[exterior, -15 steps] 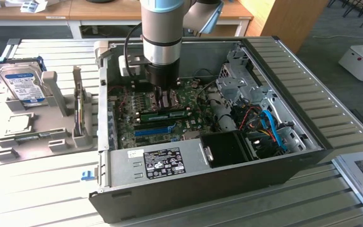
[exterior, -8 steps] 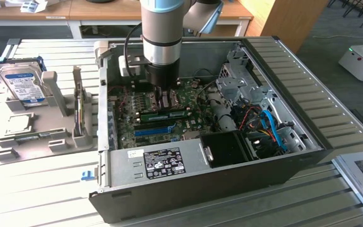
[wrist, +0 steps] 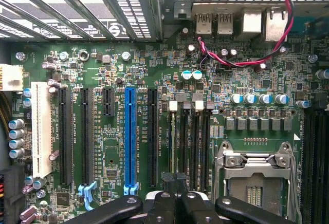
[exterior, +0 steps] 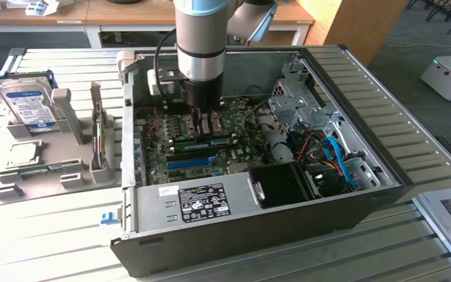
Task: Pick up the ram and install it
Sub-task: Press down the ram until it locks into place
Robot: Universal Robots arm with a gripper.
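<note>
Down inside the open black metal computer case (exterior: 288, 229), the black end effector (exterior: 202, 124) is closed tight just above the slim green ram stick (exterior: 204, 142), which sits in its slot on the green board (wrist: 154, 106). I think the ram is light, stiff and easy to break, so hold its thin long edges, not its chips.

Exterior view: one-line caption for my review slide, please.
Arm's shut gripper lowered inside the open computer case, over a ram stick on the motherboard; hard drive in its stand alongside.
</note>
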